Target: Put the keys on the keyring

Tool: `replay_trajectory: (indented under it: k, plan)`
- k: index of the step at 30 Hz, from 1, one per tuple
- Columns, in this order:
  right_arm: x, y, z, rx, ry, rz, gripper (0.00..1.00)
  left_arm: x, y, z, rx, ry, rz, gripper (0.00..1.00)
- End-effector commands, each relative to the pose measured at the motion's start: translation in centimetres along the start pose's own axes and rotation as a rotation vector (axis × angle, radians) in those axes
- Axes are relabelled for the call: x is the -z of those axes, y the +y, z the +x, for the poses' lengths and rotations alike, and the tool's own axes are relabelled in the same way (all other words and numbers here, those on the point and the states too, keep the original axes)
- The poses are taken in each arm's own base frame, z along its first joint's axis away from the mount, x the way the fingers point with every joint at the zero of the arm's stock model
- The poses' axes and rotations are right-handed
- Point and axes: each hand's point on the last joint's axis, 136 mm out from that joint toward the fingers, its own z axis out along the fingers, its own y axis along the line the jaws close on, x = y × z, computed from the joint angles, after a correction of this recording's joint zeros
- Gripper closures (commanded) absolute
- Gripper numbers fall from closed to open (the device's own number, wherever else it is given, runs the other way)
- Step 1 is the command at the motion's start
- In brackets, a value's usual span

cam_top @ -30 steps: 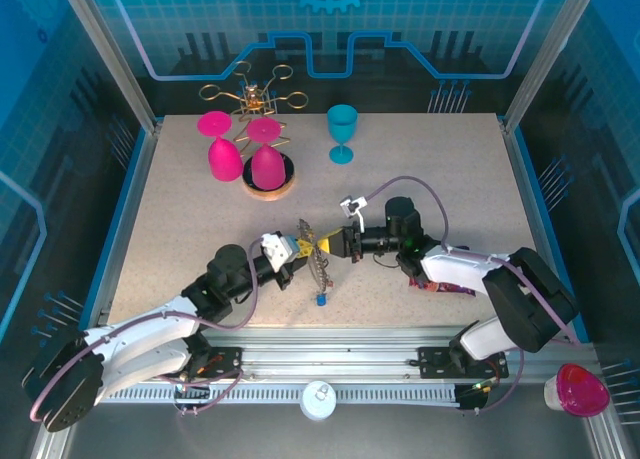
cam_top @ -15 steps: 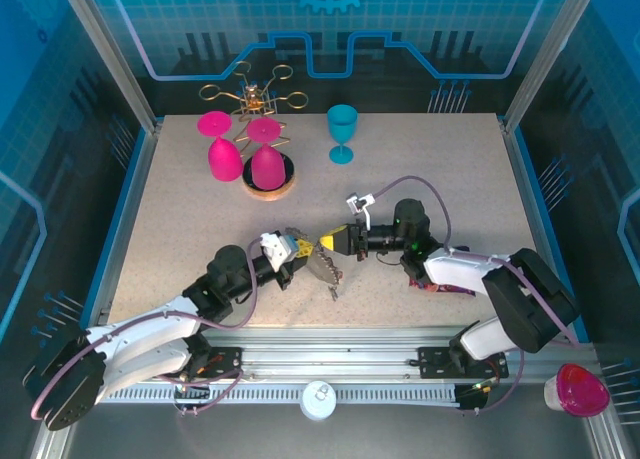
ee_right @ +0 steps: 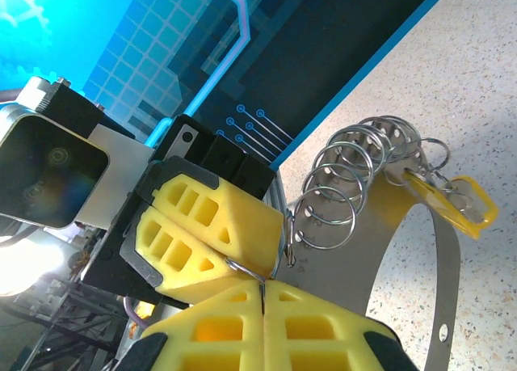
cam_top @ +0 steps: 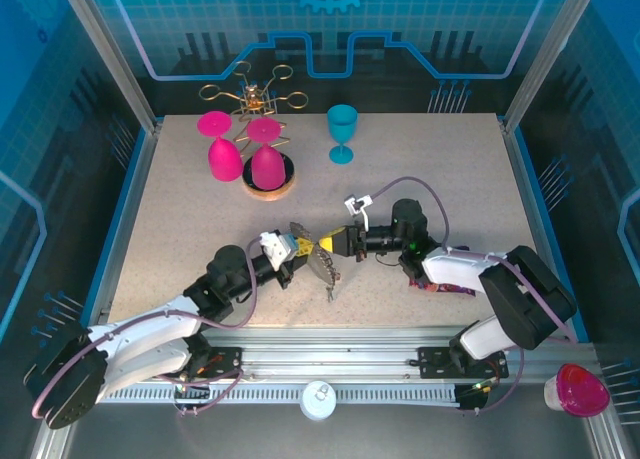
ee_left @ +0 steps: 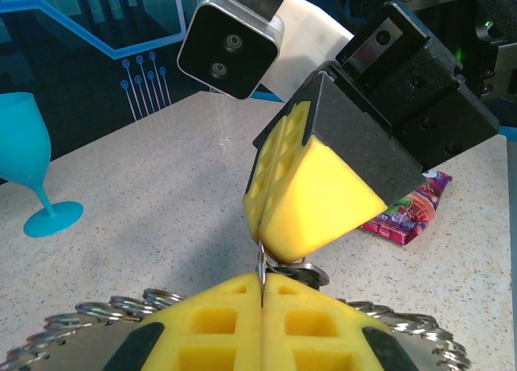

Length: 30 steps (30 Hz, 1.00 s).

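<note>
Meanwhile, the thin dark flexible keyring loop fringed with silvery split rings (cam_top: 320,266) had tipped over from its upright stance of a second earlier, hanging mid-worktop (cam_top: 200,209) between both arms. Left fingers (ee_left: 218,330) and right fingers (ee_right: 323,330) stayed clenched, tip to tip, pinching its small wire rings. A yellow-tagged key (ee_right: 456,195) dangled from it.

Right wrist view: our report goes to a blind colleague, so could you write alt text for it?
The right end effector, at the bottom, and the left end effector above it, both shut, meet tip to tip on a thin wire ring. Behind them the keyring carries split rings and a yellow tag.
</note>
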Motion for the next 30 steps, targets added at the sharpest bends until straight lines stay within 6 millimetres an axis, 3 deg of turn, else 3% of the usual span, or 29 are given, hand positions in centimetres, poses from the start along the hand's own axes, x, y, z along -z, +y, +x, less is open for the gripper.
replay_trajectory:
  k: [1, 7, 12, 15, 22, 26, 30]
  plan:
    - [-0.6, -0.2, -0.6, 0.023, -0.002, 0.008, 1.00, 0.2, -0.2, -1.7, 0.005, -0.077, 0.011, 1.00]
    - [-1.3, -1.8, -0.9, -0.019, -0.014, 0.075, 1.00, 0.1, -0.4, -2.0, 0.005, -0.094, 0.028, 1.00]
    - [-2.4, -6.2, 0.5, -0.241, 0.029, 0.188, 1.00, 0.0, 0.0, -2.4, -0.012, -0.136, 0.009, 1.00]
    - [-2.7, -7.7, 1.6, -0.330, 0.067, 0.223, 1.00, -0.2, 0.3, -2.0, -0.029, -0.135, -0.001, 1.00]
    - [-2.2, -8.0, 1.8, -0.376, 0.068, 0.250, 1.00, -0.4, 0.8, -1.3, -0.048, -0.136, -0.010, 1.00]
    - [-2.1, -7.1, 1.1, -0.356, 0.056, 0.226, 1.00, -0.4, 0.8, -1.2, -0.042, -0.133, -0.007, 1.00]
    - [-0.6, -5.5, 0.1, -0.255, 0.021, 0.215, 1.00, -0.3, 0.8, -1.1, -0.039, -0.129, -0.005, 1.00]
